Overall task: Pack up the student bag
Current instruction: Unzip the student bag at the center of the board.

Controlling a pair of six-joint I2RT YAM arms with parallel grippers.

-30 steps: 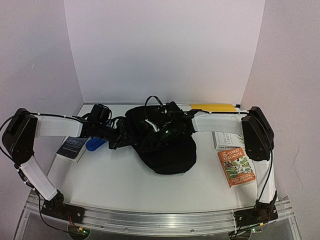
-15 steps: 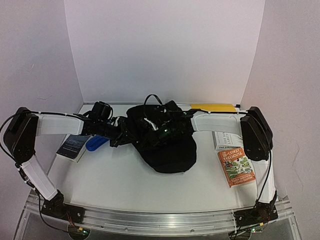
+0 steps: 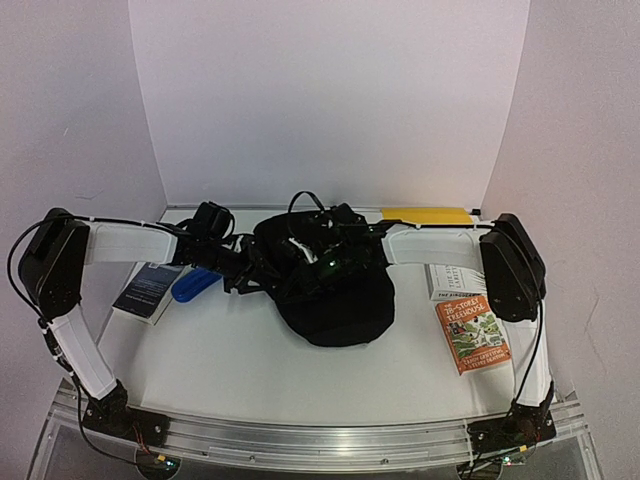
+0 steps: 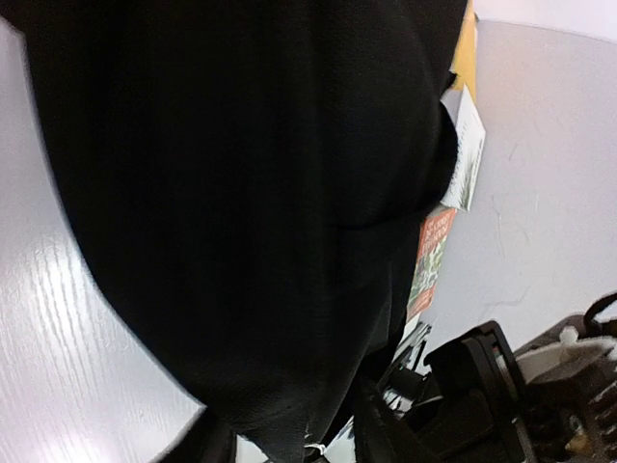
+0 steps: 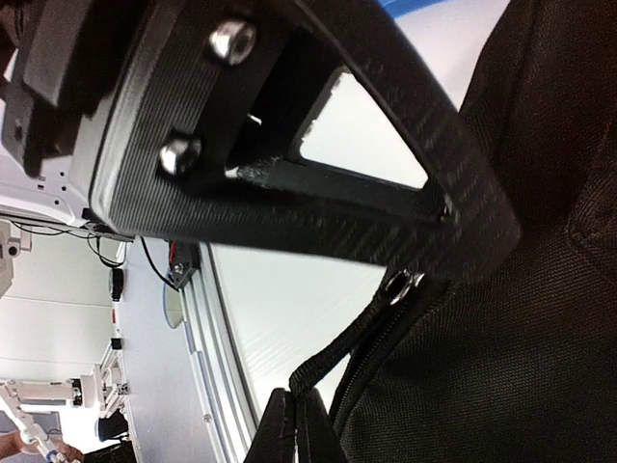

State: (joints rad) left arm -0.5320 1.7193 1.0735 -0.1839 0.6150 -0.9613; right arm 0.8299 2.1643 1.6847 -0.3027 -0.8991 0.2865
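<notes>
— Where's the student bag [image 3: 335,300]?

— In the middle of the white table [image 3: 250,365], a rounded black heap, a bit toward the far side. Plain white walls [image 3: 330,100] close it in at the back and on both sides, and a metal rail [image 3: 320,435] runs along the near edge.

— Anything lying around it?

— On the right there's an orange book [image 3: 473,335] near a white book [image 3: 455,280], with a yellow one [image 3: 425,215] at the far wall. On the left are a dark book [image 3: 148,293] and a blue object [image 3: 192,285].

— And the pincers?

— Both arms reach in from the sides and meet at the bag's left side. The right gripper [image 5: 294,424] is clenched on a thin black strip that runs off the bag's zip edge. The left gripper [image 4: 289,449] is at the bag's left flank. Its fingers [image 4: 378,434] stand apart with black fabric between them, but I can't tell whether they're pressing it.
</notes>
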